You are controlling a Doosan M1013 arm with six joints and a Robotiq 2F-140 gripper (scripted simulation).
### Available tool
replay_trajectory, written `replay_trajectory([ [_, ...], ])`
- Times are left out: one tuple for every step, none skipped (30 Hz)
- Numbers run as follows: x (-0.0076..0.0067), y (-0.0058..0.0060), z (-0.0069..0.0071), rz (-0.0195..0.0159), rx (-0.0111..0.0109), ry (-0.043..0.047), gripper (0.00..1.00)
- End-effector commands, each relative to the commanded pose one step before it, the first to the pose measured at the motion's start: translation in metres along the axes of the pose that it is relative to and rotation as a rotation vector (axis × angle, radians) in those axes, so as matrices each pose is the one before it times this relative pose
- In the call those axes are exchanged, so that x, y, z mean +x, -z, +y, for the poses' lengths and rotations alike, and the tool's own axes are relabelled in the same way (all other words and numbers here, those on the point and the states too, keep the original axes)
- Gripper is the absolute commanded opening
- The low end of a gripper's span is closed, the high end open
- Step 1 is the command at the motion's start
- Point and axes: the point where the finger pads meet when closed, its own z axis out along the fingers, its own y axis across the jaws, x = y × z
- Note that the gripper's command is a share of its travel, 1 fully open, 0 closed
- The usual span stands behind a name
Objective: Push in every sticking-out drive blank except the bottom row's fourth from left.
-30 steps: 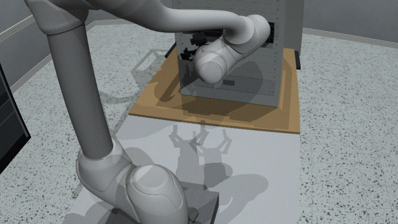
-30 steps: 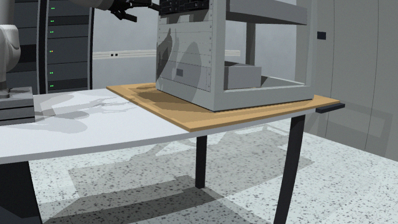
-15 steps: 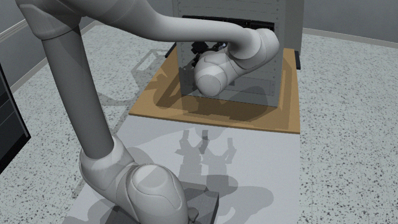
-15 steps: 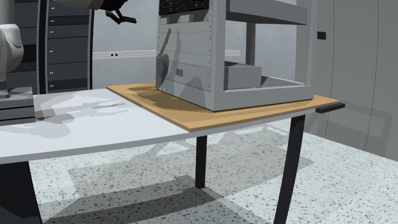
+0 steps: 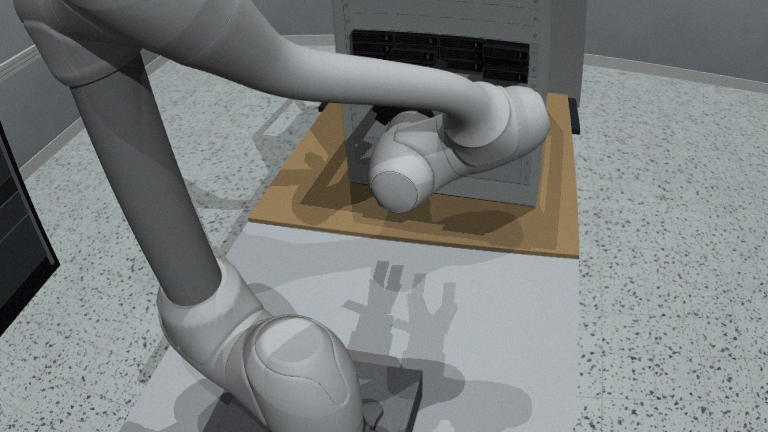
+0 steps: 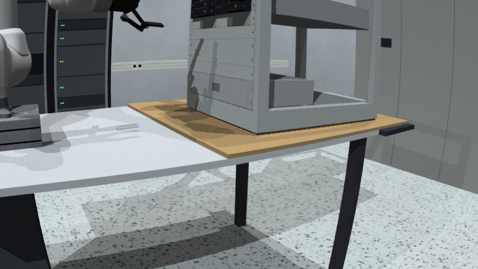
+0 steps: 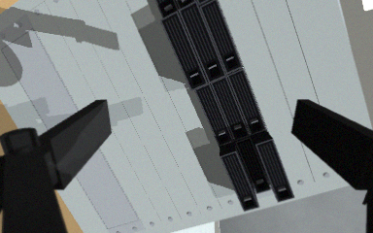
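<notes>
The grey rack (image 5: 436, 2) (image 6: 225, 58) (image 7: 291, 58) stands upright on a wooden board (image 5: 555, 223) (image 6: 282, 139). The black drive blanks (image 5: 419, 48) (image 6: 218, 0) (image 7: 214, 63) sit high on its front in three rows. In the rolled wrist view the top-row end blank (image 7: 277, 175) and the bottom-row end blank (image 7: 240, 182) stick out further than the one between them. My gripper (image 6: 168, 5) (image 7: 201, 116) is open and empty. It hangs in front of the rack at the height of the blanks, a short way off and touching nothing. In the top view my wrist hides it.
The board lies on the far end of a white table (image 5: 509, 319) (image 6: 105, 153). My forearm (image 5: 368, 76) crosses in front of the rack's front face. A dark server cabinet (image 6: 81, 58) stands behind my base (image 6: 17, 125). A dark stop (image 6: 394, 129) juts from the board's right edge.
</notes>
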Motion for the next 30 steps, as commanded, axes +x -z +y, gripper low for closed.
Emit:
replay_trajectory([
  [-0.00966, 0.01431, 0.00771, -0.03144, -0.05291, 0.13002, 1.00],
  [0.00000, 0.00000, 0.00000, 0.00000, 0.00000, 0.00000, 1.00],
  [0.00000, 0.00000, 0.00000, 0.00000, 0.00000, 0.00000, 1.00],
  [-0.00202, 0.00250, 0.00111, -0.00542, -0.00518, 0.02257, 1.00],
  [-0.00197, 0.00240, 0.00103, -0.00534, -0.00485, 0.02167, 1.00],
  [-0.00192, 0.00229, 0.00094, -0.00523, -0.00452, 0.02076, 1.00],
  [-0.00186, 0.00219, 0.00086, -0.00510, -0.00421, 0.01983, 1.00],
  [-0.00179, 0.00208, 0.00078, -0.00495, -0.00391, 0.01889, 1.00],
  [-0.00172, 0.00197, 0.00071, -0.00479, -0.00362, 0.01795, 1.00],
  [-0.00164, 0.00186, 0.00065, -0.00460, -0.00334, 0.01699, 1.00],
  [-0.00157, 0.00176, 0.00058, -0.00441, -0.00307, 0.01604, 1.00],
  [-0.00148, 0.00165, 0.00052, -0.00420, -0.00282, 0.01508, 1.00],
  [-0.00140, 0.00154, 0.00047, -0.00398, -0.00258, 0.01412, 1.00],
  [-0.00132, 0.00144, 0.00042, -0.00375, -0.00235, 0.01317, 1.00],
  [-0.00123, 0.00133, 0.00037, -0.00352, -0.00213, 0.01223, 1.00],
  [-0.00114, 0.00123, 0.00033, -0.00328, -0.00193, 0.01130, 1.00],
  [-0.00105, 0.00113, 0.00029, -0.00303, -0.00174, 0.01038, 1.00],
  [-0.00097, 0.00103, 0.00025, -0.00279, -0.00155, 0.00948, 1.00],
  [0.00000, 0.00000, 0.00000, 0.00000, 0.00000, 0.00000, 1.00],
  [0.00000, 0.00000, 0.00000, 0.00000, 0.00000, 0.00000, 1.00],
  [-0.00088, 0.00093, 0.00022, -0.00255, -0.00139, 0.00860, 1.00],
  [-0.00079, 0.00084, 0.00019, -0.00230, -0.00123, 0.00774, 1.00],
  [-0.00071, 0.00075, 0.00017, -0.00207, -0.00108, 0.00691, 1.00],
  [-0.00063, 0.00066, 0.00014, -0.00183, -0.00094, 0.00610, 1.00],
  [-0.00055, 0.00058, 0.00012, -0.00161, -0.00081, 0.00533, 1.00],
  [-0.00048, 0.00050, 0.00010, -0.00139, -0.00069, 0.00460, 1.00],
  [-0.00041, 0.00042, 0.00008, -0.00118, -0.00058, 0.00391, 1.00],
  [-0.00034, 0.00035, 0.00007, -0.00099, -0.00048, 0.00326, 1.00],
  [-0.00028, 0.00029, 0.00006, -0.00081, -0.00039, 0.00266, 1.00],
  [-0.00022, 0.00023, 0.00004, -0.00064, -0.00031, 0.00211, 1.00],
])
